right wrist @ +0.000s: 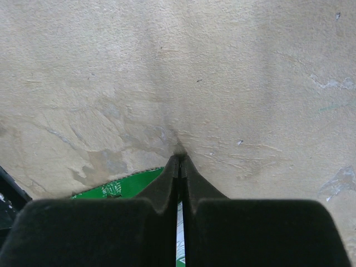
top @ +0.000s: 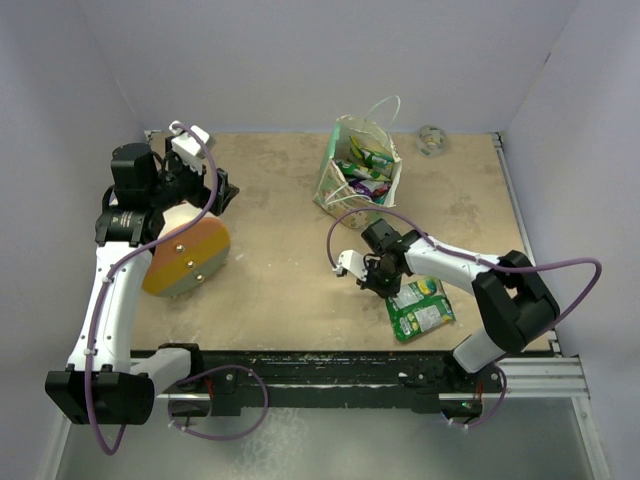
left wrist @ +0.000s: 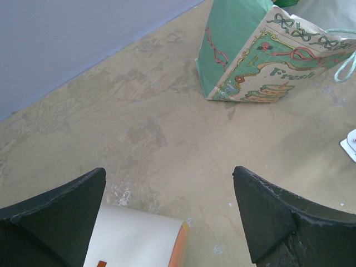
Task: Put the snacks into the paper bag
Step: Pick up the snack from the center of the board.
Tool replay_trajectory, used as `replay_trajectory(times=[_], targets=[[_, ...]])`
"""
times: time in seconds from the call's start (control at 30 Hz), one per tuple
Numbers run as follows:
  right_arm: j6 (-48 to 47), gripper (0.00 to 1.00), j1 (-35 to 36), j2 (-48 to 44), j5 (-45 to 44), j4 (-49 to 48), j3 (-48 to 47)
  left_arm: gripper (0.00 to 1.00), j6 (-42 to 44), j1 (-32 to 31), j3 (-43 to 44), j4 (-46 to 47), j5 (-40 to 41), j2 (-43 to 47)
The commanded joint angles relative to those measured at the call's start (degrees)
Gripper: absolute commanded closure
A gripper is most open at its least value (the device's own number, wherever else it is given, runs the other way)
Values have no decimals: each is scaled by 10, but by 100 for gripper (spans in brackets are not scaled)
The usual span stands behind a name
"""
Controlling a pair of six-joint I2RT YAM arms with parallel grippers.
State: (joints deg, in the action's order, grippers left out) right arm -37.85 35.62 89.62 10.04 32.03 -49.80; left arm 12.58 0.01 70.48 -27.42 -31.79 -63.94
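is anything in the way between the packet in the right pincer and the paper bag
Nothing visible. The right pincer is shut on a green packet, and only bare table lies between it and the open paper bag beyond. The rounded white and orange object sits far off to the left.

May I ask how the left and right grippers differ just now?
The left gripper is open and empty; the right gripper is shut on the edge of a green packet. The left sits by the rounded white and orange object, the right nearer the paper bag. Both are black.
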Motion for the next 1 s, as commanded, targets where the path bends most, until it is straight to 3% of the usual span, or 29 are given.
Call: replay_trajectory(times=[0.0, 0.27, 0.67, 0.77, 0.9, 0.97], targets=[[9, 100, 0, -34, 14, -11, 1, 1, -4, 6, -3, 25, -16, 14], [9, 100, -7, -63, 37, -29, -22, 1, -3, 6, -5, 27, -18, 15], [50, 100, -2, 18, 80, -111, -121, 1, -3, 6, -8, 28, -23, 16], [47, 90, -1, 38, 71, -109, -132, 1, -2, 6, -6, 26, -22, 17], [42, 65, -2, 33, 62, -86, -128, 1, 0, 6, -6, 26, -21, 15], [41, 57, -1, 29, 54, -78, -126, 1, -1, 6, -6, 27, -25, 13]])
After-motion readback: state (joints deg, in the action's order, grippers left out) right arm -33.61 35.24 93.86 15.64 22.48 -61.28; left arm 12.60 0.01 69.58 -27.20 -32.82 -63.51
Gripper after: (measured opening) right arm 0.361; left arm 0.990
